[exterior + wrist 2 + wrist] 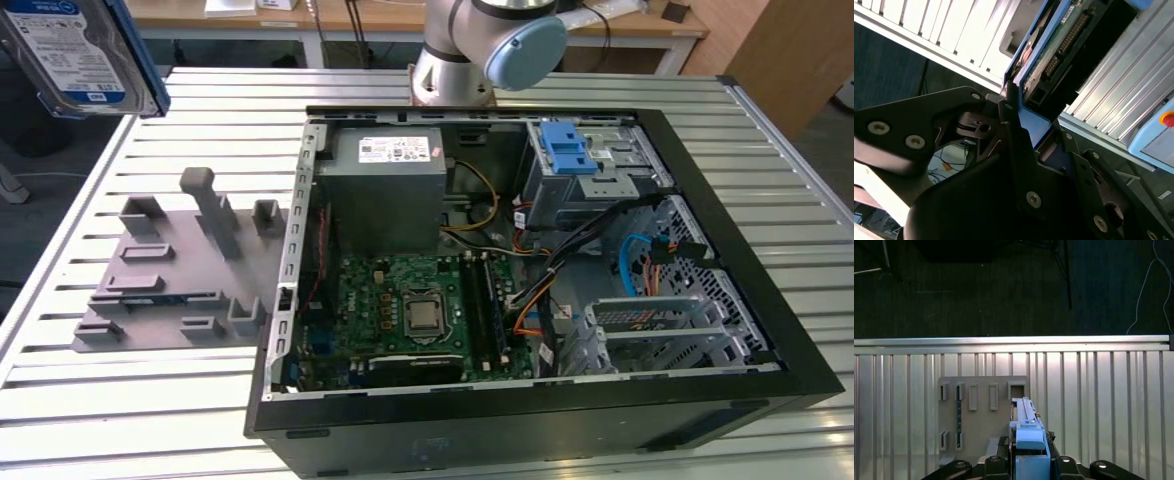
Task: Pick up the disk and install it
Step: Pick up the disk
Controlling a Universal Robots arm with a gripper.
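The disk [80,55] hangs high above the table at the exterior view's upper left, with its blue-and-white label facing the camera and a blue rail along its edge. In both wrist views my gripper [1028,444] [1034,131] is shut on it. The first wrist view looks along the disk [1026,422] edge-on, with its blue bracket between the black fingers [1002,444]. In the second wrist view the disk's [1054,47] green circuit board and connector side face the camera. The disk is well above the grey holder plate [174,270] and left of the open computer case [747,330].
The case lies open on the slatted metal table [107,420]. Inside are a grey power supply [387,180], a motherboard [414,310] and a metal drive cage with a blue latch [574,155]. The arm's base [461,60] stands behind the case. The table's far edge [1014,342] lies beyond the holder plate [981,410].
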